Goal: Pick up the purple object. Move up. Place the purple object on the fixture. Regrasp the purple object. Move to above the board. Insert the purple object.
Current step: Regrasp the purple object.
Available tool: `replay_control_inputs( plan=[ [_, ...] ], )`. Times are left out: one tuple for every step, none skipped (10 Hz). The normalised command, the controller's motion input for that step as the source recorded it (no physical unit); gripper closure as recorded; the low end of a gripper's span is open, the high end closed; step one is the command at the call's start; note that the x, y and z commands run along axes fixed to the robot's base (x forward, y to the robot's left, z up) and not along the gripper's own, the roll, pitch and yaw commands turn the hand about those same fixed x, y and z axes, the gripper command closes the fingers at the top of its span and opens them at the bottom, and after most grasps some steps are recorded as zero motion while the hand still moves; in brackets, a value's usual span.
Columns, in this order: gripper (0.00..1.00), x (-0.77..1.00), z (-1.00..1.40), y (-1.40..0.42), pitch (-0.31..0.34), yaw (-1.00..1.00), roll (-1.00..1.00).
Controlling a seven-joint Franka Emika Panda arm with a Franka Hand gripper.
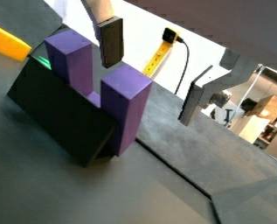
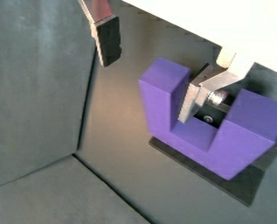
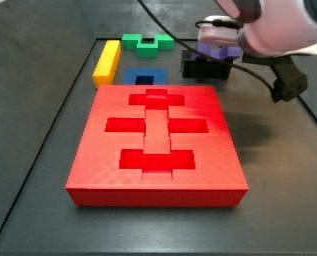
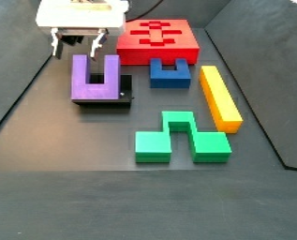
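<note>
The purple object (image 4: 95, 80) is a U-shaped block standing prongs-up on the dark fixture (image 4: 110, 101), left of the red board (image 4: 163, 36). It also shows in both wrist views (image 1: 127, 96) (image 2: 211, 131) and in a side view (image 3: 217, 46). My gripper (image 4: 80, 45) is open just above the block. Its fingers are lined up to straddle one prong without clamping it. One dark pad (image 2: 107, 42) hangs outside the prong with a gap. The other finger (image 2: 213, 89) is still above the slot between the prongs. The fixture (image 1: 58, 114) (image 3: 205, 68) holds the block's base.
A blue notched block (image 4: 172, 72) lies right of the fixture, a yellow bar (image 4: 219, 97) beyond it, and a green block (image 4: 178, 136) near the front. The red board (image 3: 154, 130) fills the middle of the mat. A power strip (image 1: 155, 59) lies off the mat.
</note>
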Motion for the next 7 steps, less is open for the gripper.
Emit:
replay_control_inputs(
  plan=[
    [0.00, 0.23, 0.00, 0.01, 0.034, 0.47, -0.20],
    [0.00, 0.18, 0.00, 0.01, -0.003, 0.53, -0.33],
    [0.00, 0.05, -0.19, 0.01, -0.191, 0.57, -0.60],
    [0.00, 0.15, -0.24, 0.03, -0.189, 0.52, -0.61],
    [0.00, 0.18, -0.29, 0.05, -0.189, 0.51, -0.58],
    [0.00, 0.14, -0.20, 0.05, -0.023, 0.36, -0.30],
    [0.00, 0.02, -0.02, 0.06, 0.000, 0.15, -0.16]
  ],
)
